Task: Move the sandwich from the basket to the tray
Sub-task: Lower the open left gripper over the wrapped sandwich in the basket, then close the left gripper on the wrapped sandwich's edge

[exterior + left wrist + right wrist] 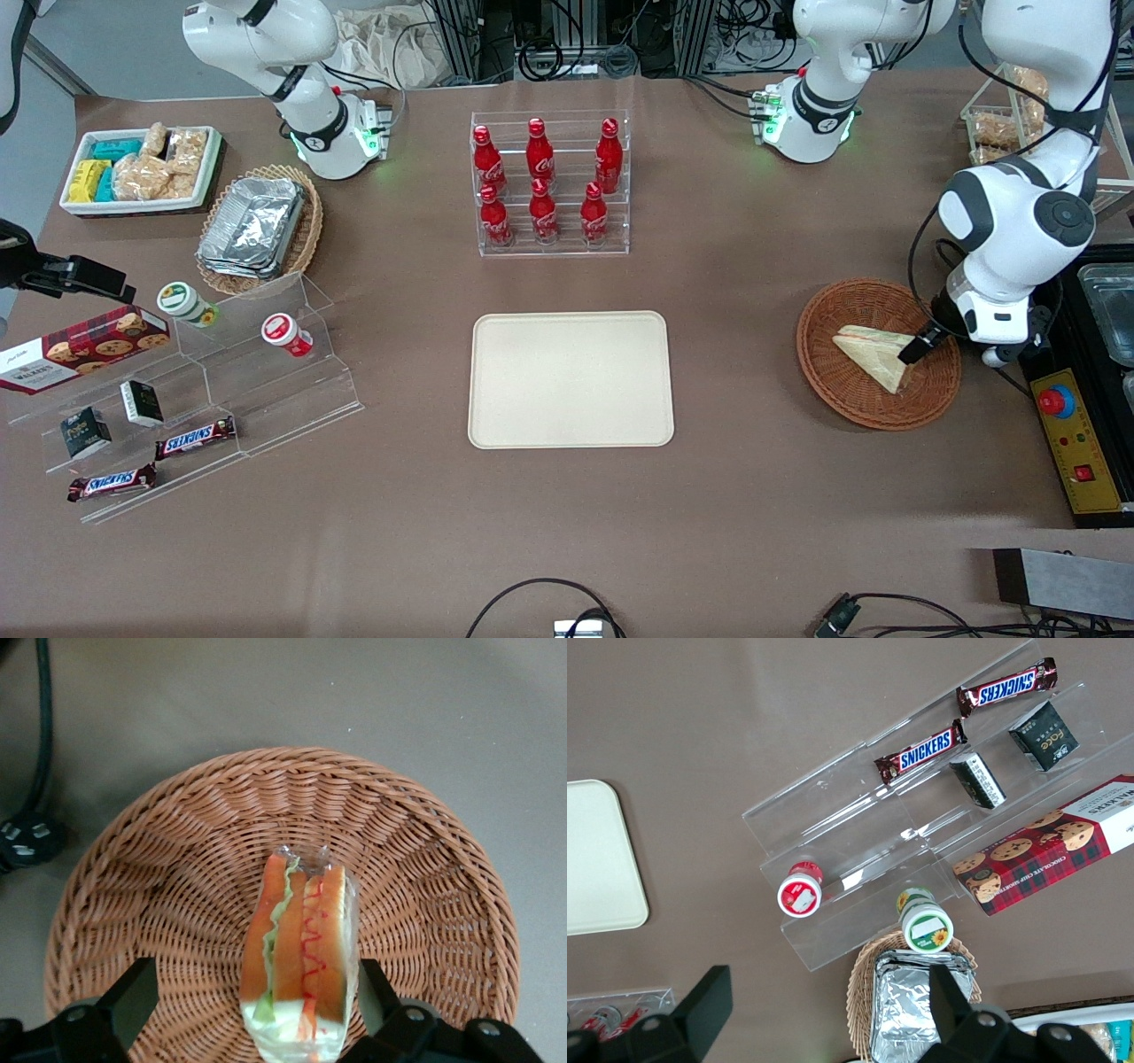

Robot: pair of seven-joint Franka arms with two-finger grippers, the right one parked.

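The gripper point(917, 347) was above the basket point(850, 390), at the edge nearest the working arm. Its two fingers point(133, 997) stood wide apart, one on each side of the sandwich point(873, 352), with a gap showing between each finger and the wrap, so it had hold of nothing. The sandwich lay in the basket's middle, a pale wedge with its point toward the front camera; in the wrist view its cut edge point(301, 948) faced up, showing orange and green filling under clear wrap.

The basket point(221, 815) sat on the brown counter point(726, 496) toward the working arm's end. The tray point(570, 379) lay flat in the middle of the counter, well apart from the basket, with nothing on it. Farther from the front camera than the tray stood a clear rack of red bottles point(542, 182). Toward the parked arm's end were a clear stepped stand point(266, 390) carrying candy bars point(195, 437), and an oval basket of foil containers point(252, 226).
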